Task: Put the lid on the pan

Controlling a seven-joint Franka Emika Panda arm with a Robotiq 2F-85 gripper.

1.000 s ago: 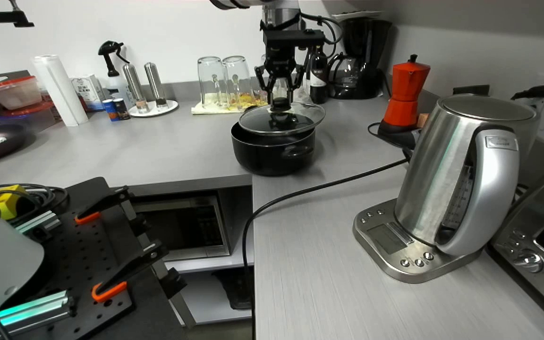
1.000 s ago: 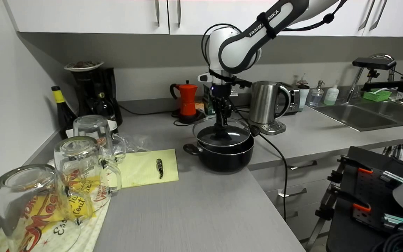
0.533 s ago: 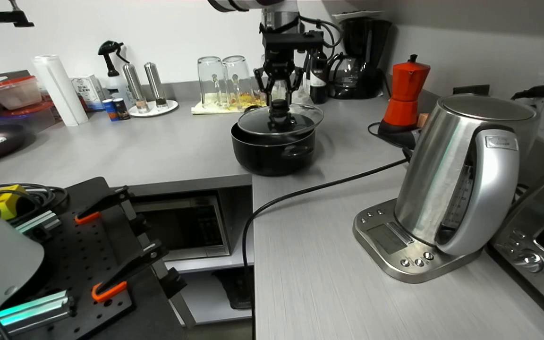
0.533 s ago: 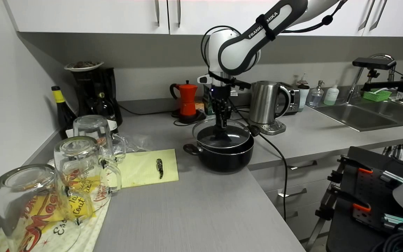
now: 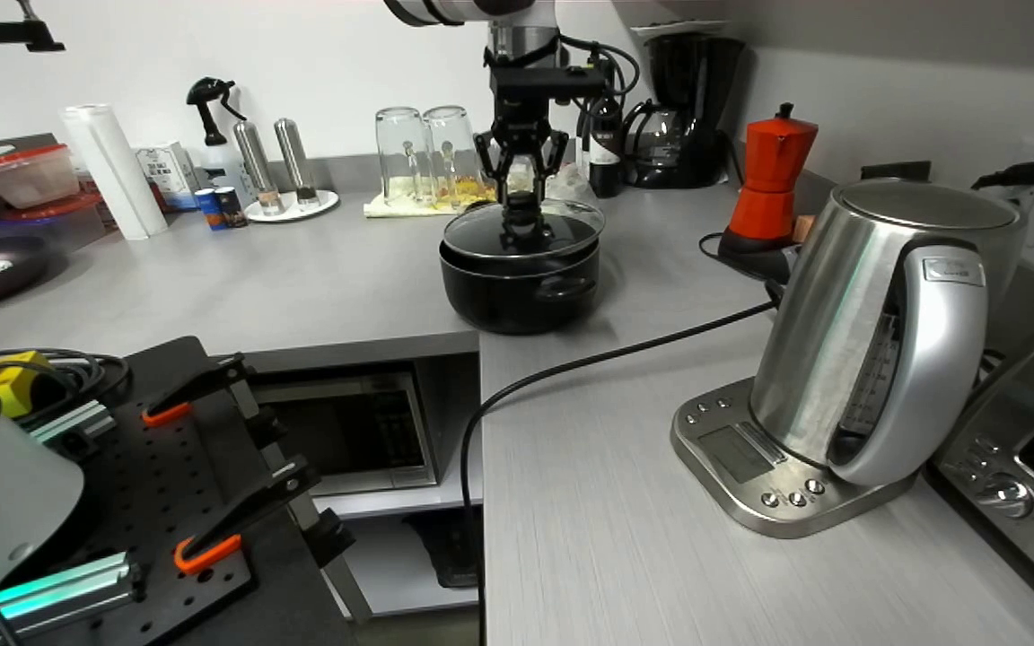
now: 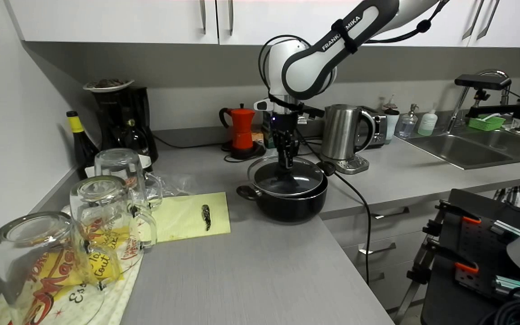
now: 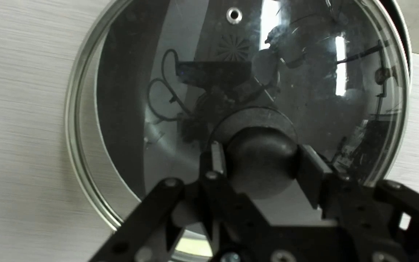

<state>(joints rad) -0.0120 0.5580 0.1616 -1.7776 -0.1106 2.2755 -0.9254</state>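
The lid (image 5: 481,238) is clear glass with a metal rim and black knob. It is over the black pan (image 5: 512,301) on the counter, and both also show in an exterior view, the lid (image 6: 303,183) and the pan (image 6: 289,210). My gripper (image 5: 521,202) is shut on the lid's knob, fingers on either side of it in the wrist view (image 7: 260,160). The lid (image 7: 122,94) sits off-centre in the wrist view, with the pan's rim (image 7: 406,40) showing past its upper right edge. I cannot tell whether the lid touches the rim.
A steel kettle (image 5: 867,341) and red moka pot (image 5: 773,170) stand nearby. A black cable (image 5: 625,341) runs over the counter beside the pan. Glass mugs (image 6: 111,212) stand on a cloth, next to a yellow sheet (image 6: 188,221). A coffee maker (image 5: 687,108) is behind.
The gripper and lid have moved left and slightly down in an exterior view, bringing the lid lower and more over the pan. The pan has not moved.
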